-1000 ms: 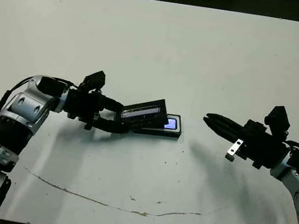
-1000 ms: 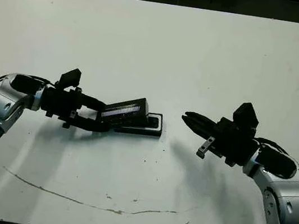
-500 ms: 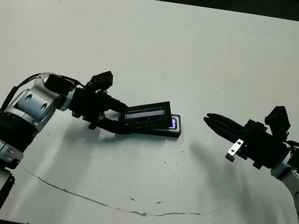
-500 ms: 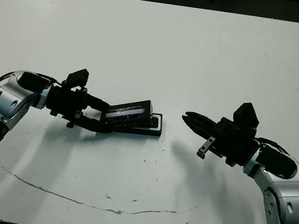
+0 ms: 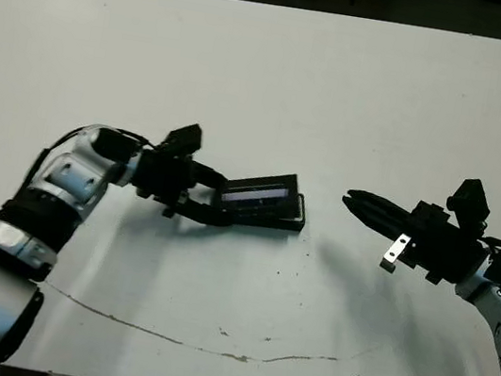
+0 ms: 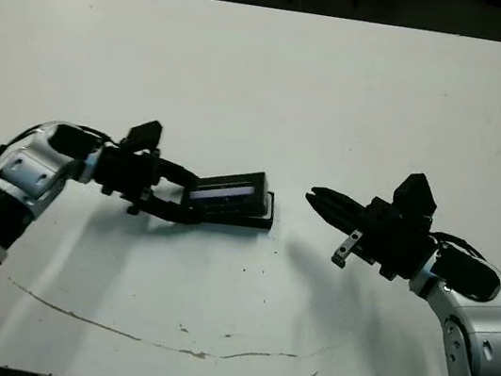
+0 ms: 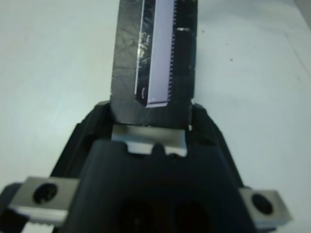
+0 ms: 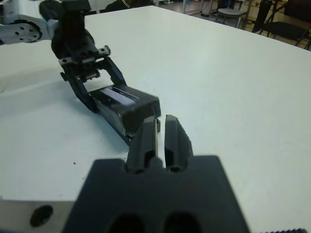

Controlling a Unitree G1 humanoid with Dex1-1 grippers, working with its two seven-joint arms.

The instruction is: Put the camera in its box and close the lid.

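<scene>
White table (image 5: 268,76), dark floor beyond the far edge, a thin brown scratch near my side. My left gripper (image 5: 219,204) is clamped on the lid (image 5: 259,192), pinching its near short end, fingers either side. The lid sits over the box (image 5: 295,220) w/ the far end raised and the end in my grip a bit lower, pale strip up. Camera not visible now; I judge it's inside, under the lid (can't confirm). Right gripper (image 5: 355,204) hangs just past the box's far end, fingers nearly together, holding nothing. To do this well: level the wrist, square the lid's edges w/ the rim, lower flat, let go only once seated. Right gripper could brace the far end vs sliding.
</scene>
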